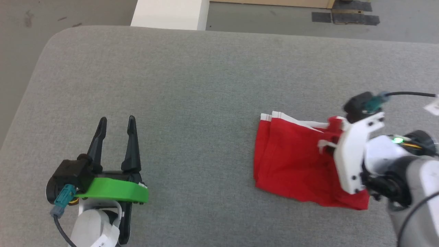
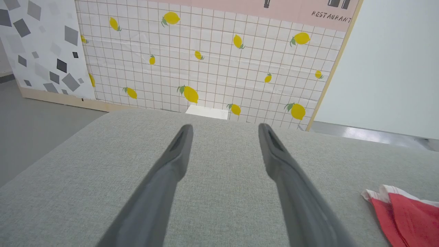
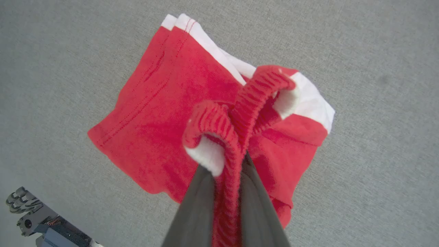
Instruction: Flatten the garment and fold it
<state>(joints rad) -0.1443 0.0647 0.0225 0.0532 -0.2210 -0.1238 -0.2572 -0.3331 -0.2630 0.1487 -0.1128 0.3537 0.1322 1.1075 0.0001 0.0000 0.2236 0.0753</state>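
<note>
The garment (image 1: pixel 291 161) is a pair of bright red shorts with white bands, lying folded at the right of the grey padded surface (image 1: pixel 205 85). My right gripper (image 3: pixel 235 157) is shut on its ribbed red waistband, which is lifted and bunched between the two dark fingers (image 3: pixel 195 209). The rest of the garment (image 3: pixel 154 113) lies flat below. In the head view the right wrist's white mount (image 1: pixel 356 154) covers the garment's right part. My left gripper (image 1: pixel 116 125) rests open at the lower left, well apart from the garment (image 2: pixel 401 216), with nothing between its fingers (image 2: pixel 178 154).
The grey surface has a rounded far left corner and drops to the floor on the left. A white block (image 1: pixel 169 13) stands beyond the far edge. A tiled panel with lemon prints (image 2: pixel 205 58) stands behind it.
</note>
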